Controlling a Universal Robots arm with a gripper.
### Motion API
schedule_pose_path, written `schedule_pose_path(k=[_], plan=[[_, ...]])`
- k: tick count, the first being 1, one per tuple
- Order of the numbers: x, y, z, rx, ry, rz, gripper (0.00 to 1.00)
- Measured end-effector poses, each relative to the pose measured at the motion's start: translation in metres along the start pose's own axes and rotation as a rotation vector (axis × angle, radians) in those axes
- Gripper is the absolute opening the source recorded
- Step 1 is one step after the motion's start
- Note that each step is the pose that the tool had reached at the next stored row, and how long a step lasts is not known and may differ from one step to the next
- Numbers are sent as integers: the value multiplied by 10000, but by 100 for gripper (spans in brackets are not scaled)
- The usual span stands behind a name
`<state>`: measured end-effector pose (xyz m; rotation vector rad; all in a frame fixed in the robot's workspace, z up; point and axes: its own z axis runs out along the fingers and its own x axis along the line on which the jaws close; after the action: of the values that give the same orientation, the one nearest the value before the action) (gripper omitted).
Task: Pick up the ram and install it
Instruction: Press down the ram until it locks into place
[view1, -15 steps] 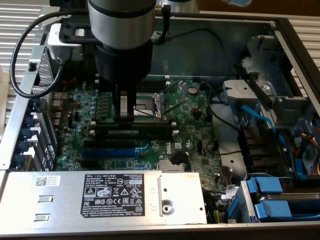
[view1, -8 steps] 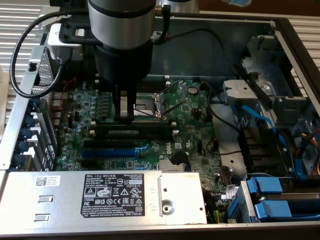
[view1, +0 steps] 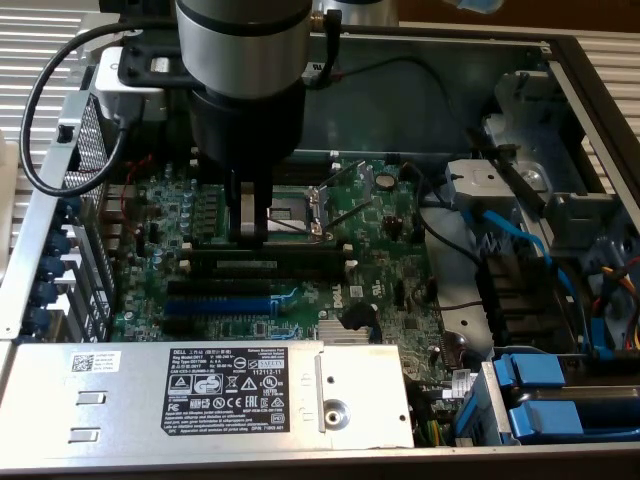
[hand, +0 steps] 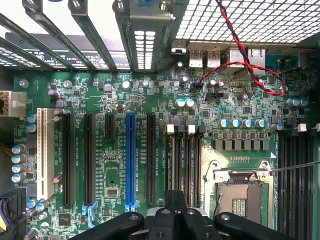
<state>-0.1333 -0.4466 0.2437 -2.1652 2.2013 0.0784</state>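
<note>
Fingers (hand: 170, 206) pressed together above black memory slots (hand: 182, 160).

Even, fairly bright light falls from above in both views. In the exterior view the arm (view1: 240, 90) casts a soft shadow onto the motherboard (view1: 300, 250) beneath it, and the power supply cover (view1: 200, 400) shows a pale sheen. The slatted surface (view1: 610, 60) at the upper corners is nearly washed out. In the wrist view the perforated panel (hand: 250, 20) glares white, while board detail stays crisp; the dark gripper parts (hand: 175, 225) nearest the lens look soft.
</note>
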Motion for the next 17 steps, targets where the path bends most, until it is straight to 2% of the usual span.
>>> schedule_pose_path(k=[10, 17], plan=[[0, 8, 0, 1, 0, 0, 11], [0, 44, 0, 1, 0, -1, 11]])
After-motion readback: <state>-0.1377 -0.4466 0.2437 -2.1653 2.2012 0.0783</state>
